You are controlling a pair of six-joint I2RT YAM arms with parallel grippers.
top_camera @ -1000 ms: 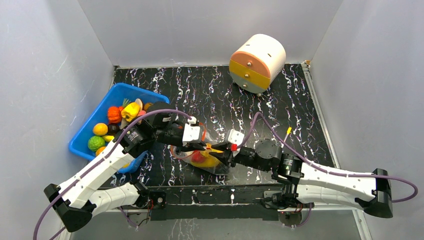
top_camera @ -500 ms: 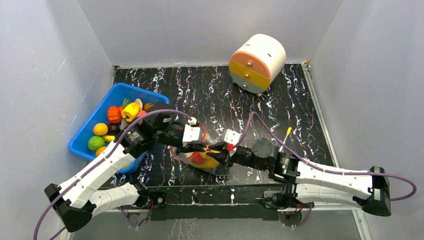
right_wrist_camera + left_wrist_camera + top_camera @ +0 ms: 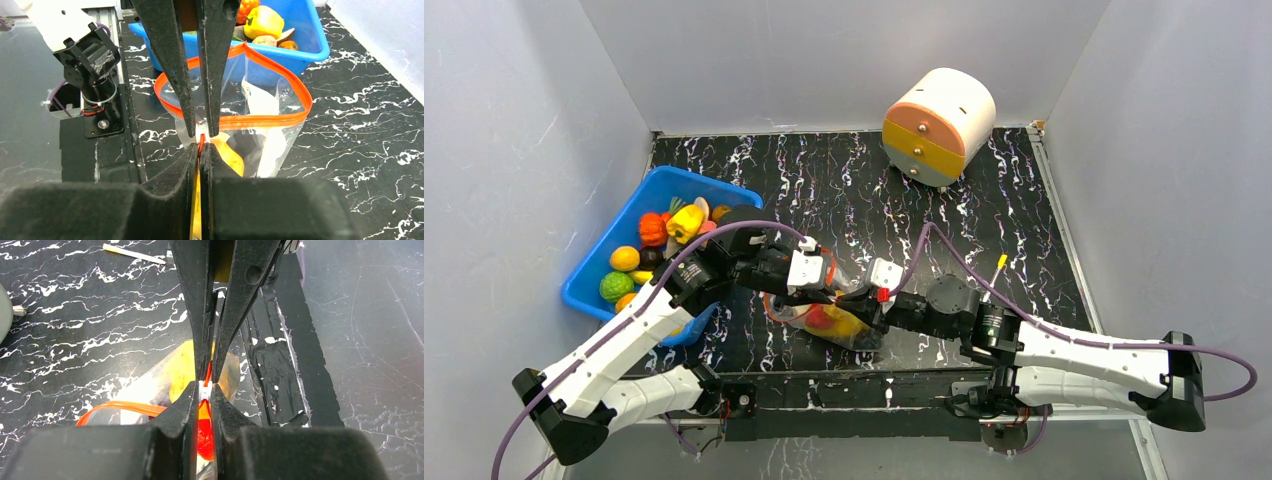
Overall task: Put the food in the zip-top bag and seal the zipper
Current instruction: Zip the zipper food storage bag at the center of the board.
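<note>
Between the claw tips, by the table's near edge: left claw (image 3: pixel 836 292) and right claw (image 3: pixel 858 300) meet nose to nose, each pinched tight on the zipper (image 3: pixel 260 121) at the same spot. Zip-top bag (image 3: pixel 816 312) sits directly under both claws.

Room: black tape band (image 3: pixel 280 370) just beside the claws at the near edge. Bare marbled table (image 3: pixel 824 180) beyond them. Blue bin (image 3: pixel 589 285) close behind the left claw's arm, against the left wall.

Views: right wrist shows the bag mouth looped wide open past the pinch, and a white label (image 3: pixel 262 102). Left wrist shows only a short orange arc of the strip. The top view alone shows the whole round drawer unit (image 3: pixel 939 125), far beyond the right claw.

Counts: claws, two. Bag, one. Food in the bag: one yellow piece (image 3: pixel 227 155), one red piece (image 3: pixel 205 432). Bin food (image 3: pixel 652 228), at least six pieces. One yellow-tipped stick (image 3: pixel 998 268).
</note>
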